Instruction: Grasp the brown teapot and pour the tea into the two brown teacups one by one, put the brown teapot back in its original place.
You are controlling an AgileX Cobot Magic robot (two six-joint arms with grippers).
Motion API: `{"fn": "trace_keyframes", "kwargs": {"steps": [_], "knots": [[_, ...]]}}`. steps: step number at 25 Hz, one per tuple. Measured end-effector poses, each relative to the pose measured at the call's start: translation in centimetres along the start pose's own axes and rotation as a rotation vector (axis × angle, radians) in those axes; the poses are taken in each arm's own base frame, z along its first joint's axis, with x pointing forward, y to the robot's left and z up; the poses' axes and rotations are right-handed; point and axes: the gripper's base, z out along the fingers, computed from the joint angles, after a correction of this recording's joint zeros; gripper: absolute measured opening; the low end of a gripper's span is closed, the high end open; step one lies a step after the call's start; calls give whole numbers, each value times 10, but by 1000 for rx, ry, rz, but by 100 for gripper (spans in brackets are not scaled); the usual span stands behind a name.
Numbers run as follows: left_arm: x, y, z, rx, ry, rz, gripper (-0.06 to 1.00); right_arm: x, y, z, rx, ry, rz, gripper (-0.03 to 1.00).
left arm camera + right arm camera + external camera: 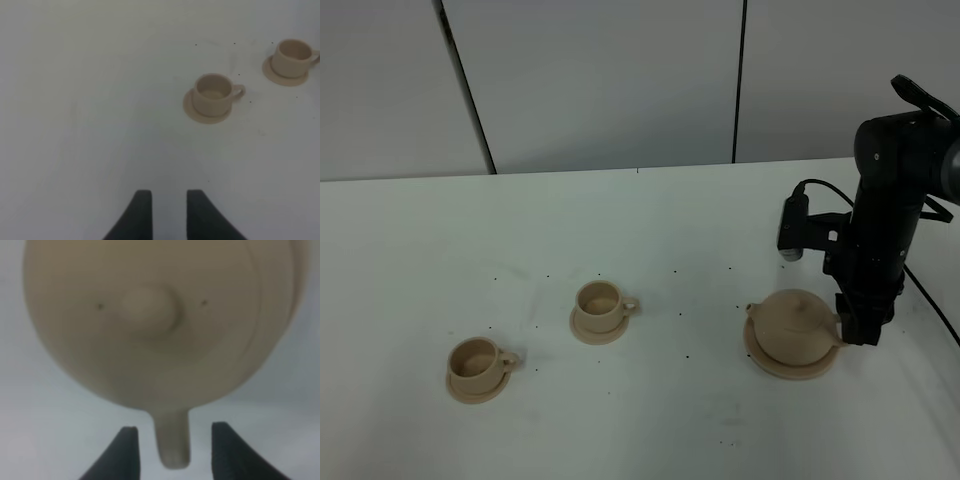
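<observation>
Brown teapot (pixel 795 325) sits upright on its plate (pixel 756 357) at the right side of the bench (pixel 650 220), lid on, spout toward the two teacups (pixel 600 303) (pixel 476 360), which stand on their saucers well apart from it. Right gripper (pixel 858 328) is low at the pot's handle side. The right wrist view shows the jaws apart with the small handle (pixel 172 440) between them and a clear gap either side, so nothing is clamped. Left gripper (pixel 170 210) hangs over bare bench, jaws slightly apart and holding nothing. Handling, as judgement: the pot is rigid matte ceramic, probably heaviest thing here, more so if filled, and it would chip or crack if knocked on the plate. The handle is thin and the only sensible hold; pinch it squarely across its flat sides and close to the body. All the weight hangs off that one side, so the pot will likely want to swing in the grip when tipped. The lid with its knob (pixel 148 306) looks loose-fitted and could slide off in a steep pour. The matte surface should give decent friction.
</observation>
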Motion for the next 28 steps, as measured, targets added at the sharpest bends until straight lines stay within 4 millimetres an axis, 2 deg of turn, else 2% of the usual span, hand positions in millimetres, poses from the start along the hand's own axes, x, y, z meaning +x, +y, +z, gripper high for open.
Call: {"fn": "trace_keyframes", "kwargs": {"steps": [7,13,22,28], "knots": [[0,0,0,0,0,0,24,0,-1,-5,-1,12,-5,32],[0,0,0,0,0,0,24,-2,-6,-19,30,9,-12,21],[0,0,0,0,0,0,24,0,-7,-19,42,32,-22,1],[0,0,0,0,0,0,24,0,-7,-19,44,36,-24,-2]]}}
